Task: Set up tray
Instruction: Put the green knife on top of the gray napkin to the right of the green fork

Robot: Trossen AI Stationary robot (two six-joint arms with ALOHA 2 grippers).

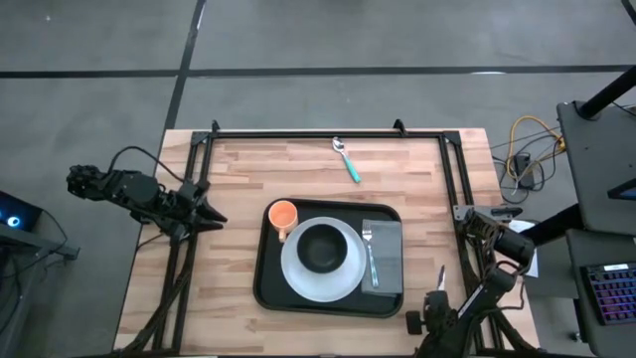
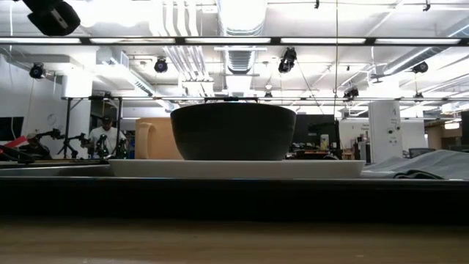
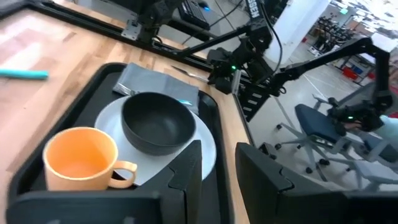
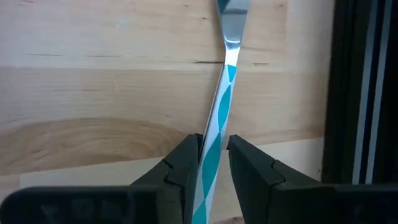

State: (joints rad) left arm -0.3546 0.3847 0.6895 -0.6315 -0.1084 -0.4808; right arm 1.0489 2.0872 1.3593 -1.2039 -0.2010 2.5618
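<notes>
Right hand (image 4: 213, 163) straddles utensil (image 4: 219, 106), tip cropped.

Bare wood (image 1: 238, 189) left of tray (image 1: 266, 288), spoon (image 1: 346, 159) behind

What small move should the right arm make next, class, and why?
Probably lift the striped teal-handled utensil and carry it toward the tray. The right gripper has its fingers against that handle at the table's right edge, while the tray already holds plate, bowl, cup, napkin and fork.
</notes>
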